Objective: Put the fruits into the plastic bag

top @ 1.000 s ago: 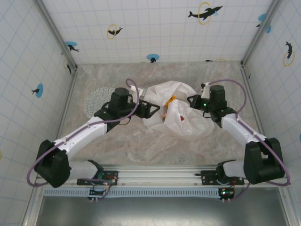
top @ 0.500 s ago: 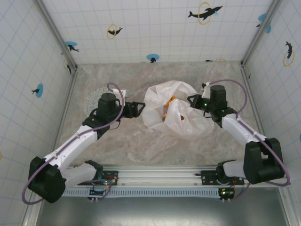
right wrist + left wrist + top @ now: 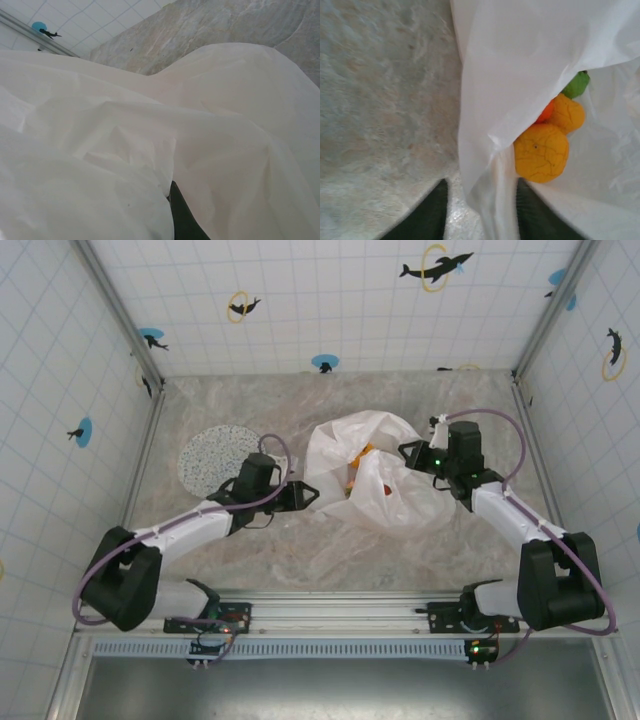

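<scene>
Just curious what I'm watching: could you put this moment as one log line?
several fruits inside plastic bag | left gripper straddling bag's left edge | right gripper shut on bag rim

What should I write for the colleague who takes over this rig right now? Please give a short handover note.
Left gripper: fingers on either side of the plastic bag at its left edge; grip unclear.
Right gripper: shut on the bag's right rim.
Fruits: yellow, orange and green ones lie inside the bag.
Done: every fruit I can see is bagged.
Left: probably close the left gripper on the bag's edge, then lift the bag with both grippers.
</scene>
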Robot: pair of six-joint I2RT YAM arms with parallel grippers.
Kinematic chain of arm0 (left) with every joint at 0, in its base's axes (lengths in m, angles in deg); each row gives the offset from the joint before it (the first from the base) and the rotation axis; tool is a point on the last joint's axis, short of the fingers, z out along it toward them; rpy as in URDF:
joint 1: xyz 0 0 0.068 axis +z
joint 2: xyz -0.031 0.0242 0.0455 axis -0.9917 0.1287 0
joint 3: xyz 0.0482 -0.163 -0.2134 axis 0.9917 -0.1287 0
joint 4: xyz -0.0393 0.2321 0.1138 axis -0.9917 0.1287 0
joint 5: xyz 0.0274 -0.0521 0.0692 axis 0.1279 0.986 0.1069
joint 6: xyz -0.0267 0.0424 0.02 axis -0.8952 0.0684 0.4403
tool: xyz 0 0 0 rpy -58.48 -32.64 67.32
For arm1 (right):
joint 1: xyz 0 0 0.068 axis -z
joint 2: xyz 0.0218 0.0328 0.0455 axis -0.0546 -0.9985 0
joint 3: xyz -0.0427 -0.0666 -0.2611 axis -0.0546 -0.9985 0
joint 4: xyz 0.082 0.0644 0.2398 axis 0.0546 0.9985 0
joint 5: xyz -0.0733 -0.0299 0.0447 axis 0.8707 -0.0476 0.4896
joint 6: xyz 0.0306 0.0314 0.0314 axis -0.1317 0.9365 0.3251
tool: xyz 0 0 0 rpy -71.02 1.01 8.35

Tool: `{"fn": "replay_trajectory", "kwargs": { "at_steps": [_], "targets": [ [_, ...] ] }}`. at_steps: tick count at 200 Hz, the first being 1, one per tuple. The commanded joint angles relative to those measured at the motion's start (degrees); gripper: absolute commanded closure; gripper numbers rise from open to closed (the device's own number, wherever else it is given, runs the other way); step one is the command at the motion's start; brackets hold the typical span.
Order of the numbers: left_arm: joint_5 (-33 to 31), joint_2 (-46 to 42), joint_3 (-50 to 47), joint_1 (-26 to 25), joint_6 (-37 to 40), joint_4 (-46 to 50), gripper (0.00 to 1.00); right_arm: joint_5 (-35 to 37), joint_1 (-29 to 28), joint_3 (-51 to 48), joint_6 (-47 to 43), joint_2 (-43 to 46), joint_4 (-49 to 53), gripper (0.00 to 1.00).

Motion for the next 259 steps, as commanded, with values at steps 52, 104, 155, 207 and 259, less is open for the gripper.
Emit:
{"fn": "replay_trajectory", "kwargs": {
  "at_steps": [52,104,155,207,259],
  "targets": [
    [2.53,-2.42,15.11,-0.47,-0.19,-4.1,1.0,3.29,1.06,8.0,-3.4,2.72,5.28,1.0],
    [1.59,1.52,26.11,-0.45,-0.02,-4.54,1.0,8.14,2.47,14.39,-5.83,5.69,8.19,1.0],
    [-0.38,6.52,30.4,-0.53,2.42,-3.16,1.0,7.04,2.43,13.43,-4.35,5.3,6.8,1.0],
    [-2.73,9.83,29.73,-0.45,4.34,-0.81,1.0,9.11,2.76,12.68,-5.21,7.15,7.01,1.0],
    [-5.42,8.81,27.7,0.93,5.92,0.95,0.75,7.3,2.73,9.92,-3.69,5.9,4.76,0.97]
  ]
}}
